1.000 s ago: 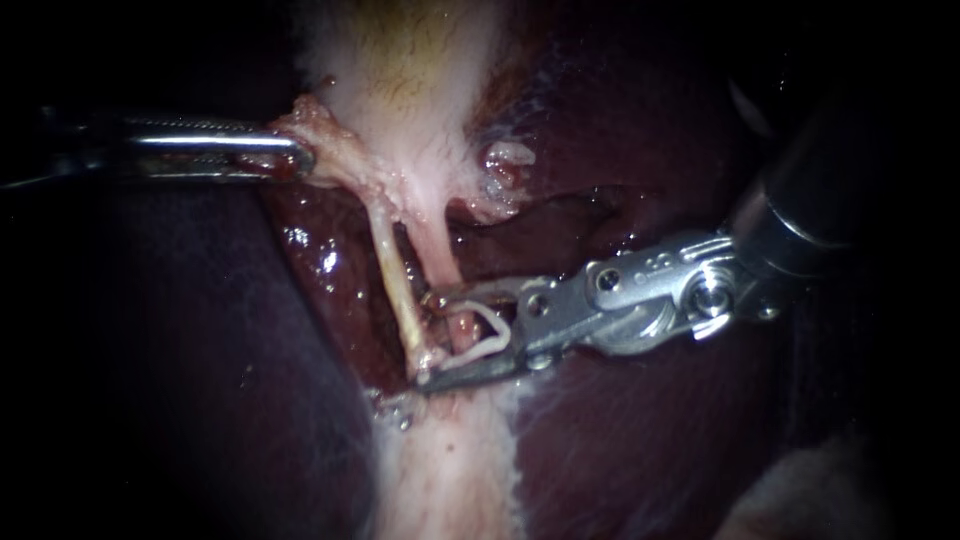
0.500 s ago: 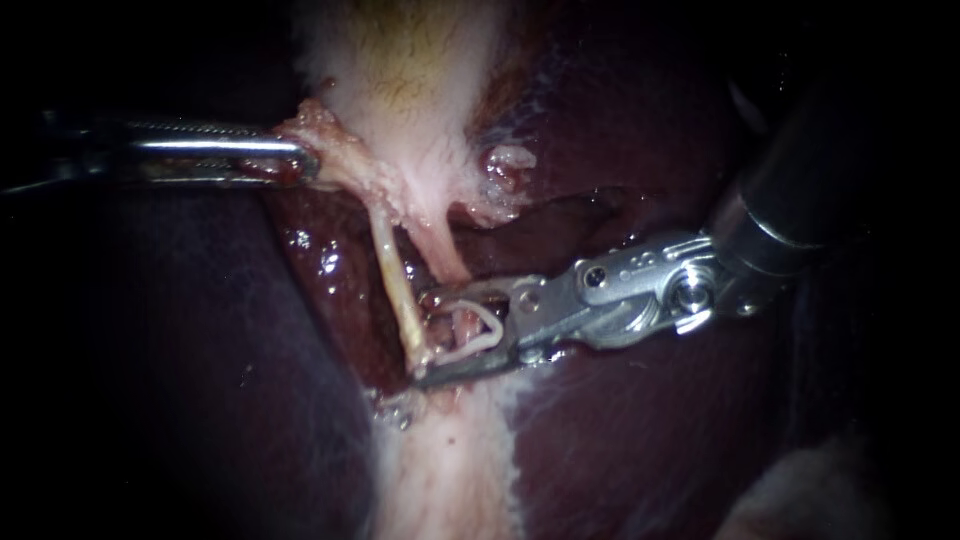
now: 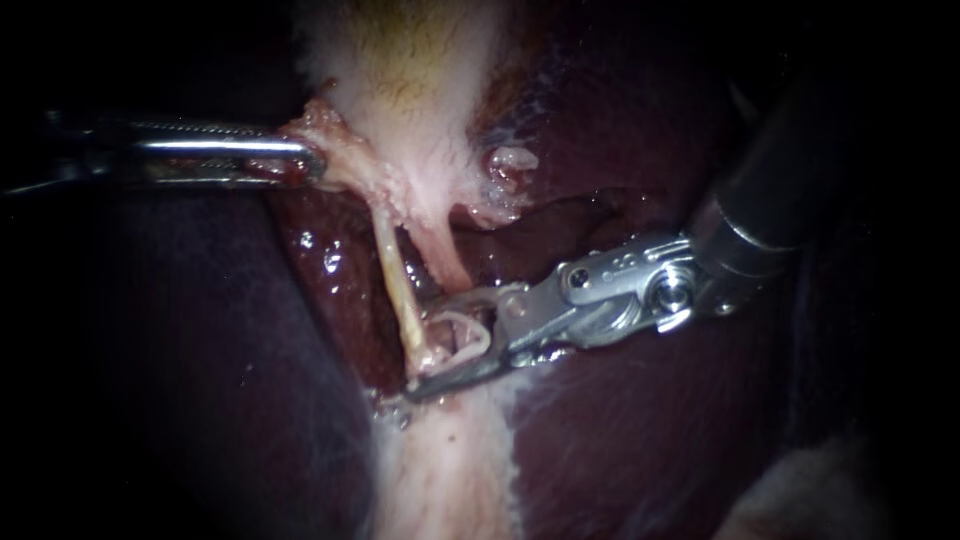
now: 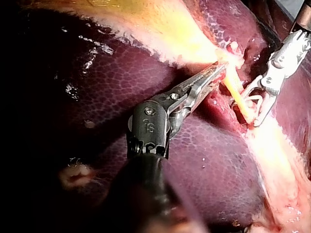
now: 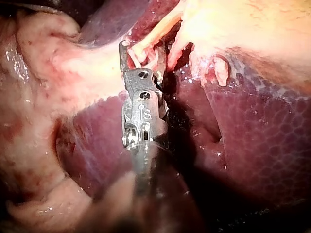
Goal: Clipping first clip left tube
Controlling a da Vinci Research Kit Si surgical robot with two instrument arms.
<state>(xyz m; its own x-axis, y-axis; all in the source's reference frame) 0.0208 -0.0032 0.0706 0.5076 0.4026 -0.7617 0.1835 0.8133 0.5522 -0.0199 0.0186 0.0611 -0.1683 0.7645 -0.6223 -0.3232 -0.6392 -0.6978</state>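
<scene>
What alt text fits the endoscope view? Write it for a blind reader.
My right instrument holds a white clip in its jaws against the lower end of the pale left tube. My left instrument grips pale tissue beside the gallbladder; dark liver surrounds them.

The left tube (image 3: 393, 275) is a thin, pale yellow cord, stretched taut, slanting from the pale tissue at upper centre down to mid-frame. The clip (image 3: 470, 338) is a small whitish loop, partly closed, just right of the tube's lower end, between the jaws of the right instrument (image 3: 422, 347); whether it encircles the tube is unclear
</scene>
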